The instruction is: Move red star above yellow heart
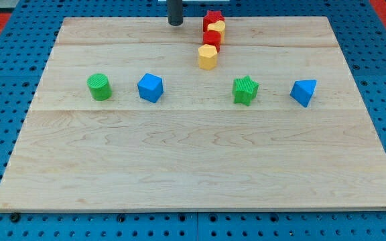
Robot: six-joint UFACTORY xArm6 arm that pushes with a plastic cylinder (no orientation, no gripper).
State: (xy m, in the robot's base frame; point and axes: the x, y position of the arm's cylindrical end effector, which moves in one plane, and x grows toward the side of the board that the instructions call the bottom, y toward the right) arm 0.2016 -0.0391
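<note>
The red star (pixel 212 16) sits at the view's top edge of the wooden board (pixel 200 161). The yellow heart (pixel 218 28) lies just below it and touches it. My tip (pixel 175 23) is at the view's top, to the left of the red star with a small gap between them. A red block (pixel 212 38) and a yellow hexagon block (pixel 208 57) continue the column downward.
A green cylinder (pixel 100 87) and a blue cube-like block (pixel 150 88) stand at the view's left middle. A green star (pixel 245 90) and a blue triangular block (pixel 303 92) stand at the right middle. Blue pegboard surrounds the board.
</note>
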